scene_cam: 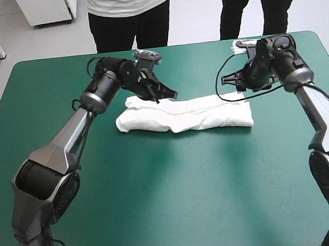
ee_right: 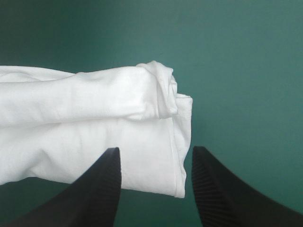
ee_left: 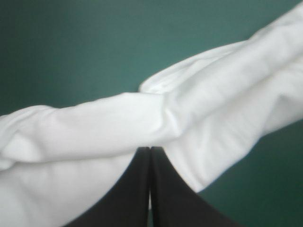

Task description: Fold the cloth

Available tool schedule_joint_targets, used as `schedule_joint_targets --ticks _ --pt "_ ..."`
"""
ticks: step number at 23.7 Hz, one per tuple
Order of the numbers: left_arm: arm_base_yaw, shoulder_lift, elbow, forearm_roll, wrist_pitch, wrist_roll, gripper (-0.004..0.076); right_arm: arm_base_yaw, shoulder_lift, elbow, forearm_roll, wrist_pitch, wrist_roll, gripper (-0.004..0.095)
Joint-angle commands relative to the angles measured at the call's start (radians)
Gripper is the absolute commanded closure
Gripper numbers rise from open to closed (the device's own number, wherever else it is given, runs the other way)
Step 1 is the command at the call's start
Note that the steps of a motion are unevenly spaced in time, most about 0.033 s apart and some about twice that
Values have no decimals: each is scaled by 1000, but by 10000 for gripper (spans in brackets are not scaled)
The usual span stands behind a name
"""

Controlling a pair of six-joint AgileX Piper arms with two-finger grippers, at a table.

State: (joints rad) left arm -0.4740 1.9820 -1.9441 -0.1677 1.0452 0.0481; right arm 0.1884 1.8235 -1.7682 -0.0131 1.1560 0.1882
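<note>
Lying as a long, narrow folded band on the teal-green table (scene_cam: 160,209), the T-shirt (scene_cam: 187,115) runs parallel to the far edge, somewhat closer to that edge than to the near one, with its ends pointing to the left and right edges.

The left pincer (scene_cam: 165,92) sits at the far side of the band's left end. Its black fingers are pressed together into a single point, and the white cloth lies below the tip, so it has no fold of the shirt pinched. The right pincer (scene_cam: 242,78) is at the far side of the band's right end with its fingers partly open and nothing between them. In the right wrist view the end of the band, with its rolled corner, lies just ahead of the gap.

The lengthwise folds look finished, and the step in hand seems to be taking hold of the band for a crosswise fold. The grip looks set on neither end.

Next, the right pincer would probably need to come down over the hemmed corner and close through all the layers. The stacked layers could slip apart if only the top one is caught, and uneven lifting would skew the band.
</note>
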Motion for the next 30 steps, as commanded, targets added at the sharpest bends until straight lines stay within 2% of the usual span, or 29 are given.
schedule_joint_targets --ticks 1,7,11,13,16,18,20,25,30 --pt "-73 -19 -27 -19 -55 6 734 -9 -76 -30 -4 -12 0 467" --pt "-92 79 -27 -32 -42 6 734 -74 -88 -30 43 -6 9 495" --pt "-92 130 -27 -29 -66 6 734 -179 -88 -28 169 -6 -46 532" --pt "-92 168 -27 -33 -61 24 734 -207 -88 -22 194 -6 -64 533" --pt "-94 201 -27 -40 -42 27 734 -223 -82 -20 246 -2 -118 533" --pt "-94 208 -27 -50 -35 27 734 -227 -76 -20 319 10 -188 531" --pt "-94 208 -27 -50 -35 27 734 -227 -59 -20 352 28 -202 476" --pt "-94 208 -27 -50 -19 27 734 -227 -4 -20 376 69 -232 268" --pt "-94 208 -27 -54 6 27 734 -227 28 44 397 18 -268 250"
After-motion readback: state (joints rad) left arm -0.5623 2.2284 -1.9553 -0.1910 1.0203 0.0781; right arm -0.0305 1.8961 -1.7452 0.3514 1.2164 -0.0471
